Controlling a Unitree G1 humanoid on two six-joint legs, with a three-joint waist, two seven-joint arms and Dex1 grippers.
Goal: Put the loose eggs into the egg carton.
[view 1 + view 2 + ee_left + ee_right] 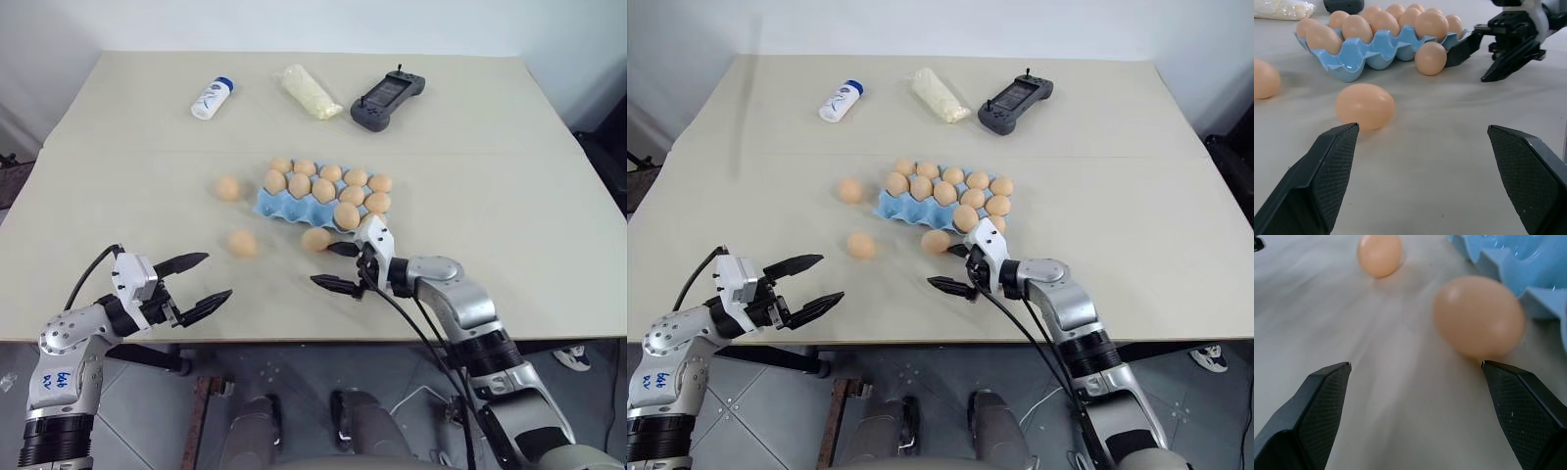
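Approach step: the right gripper (339,265), jaws apart, nears a loose egg (315,239) lying against the blue egg carton (276,206); next, straddle and close. The left gripper (201,279) waits, spread.

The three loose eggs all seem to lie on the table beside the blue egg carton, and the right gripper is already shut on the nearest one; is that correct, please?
Not quite: the right gripper is open and holds nothing. The right wrist view shows its fingers spread apart with the nearest egg lying free ahead of them. The rest stands: three loose eggs lie on the table beside the blue egg carton.
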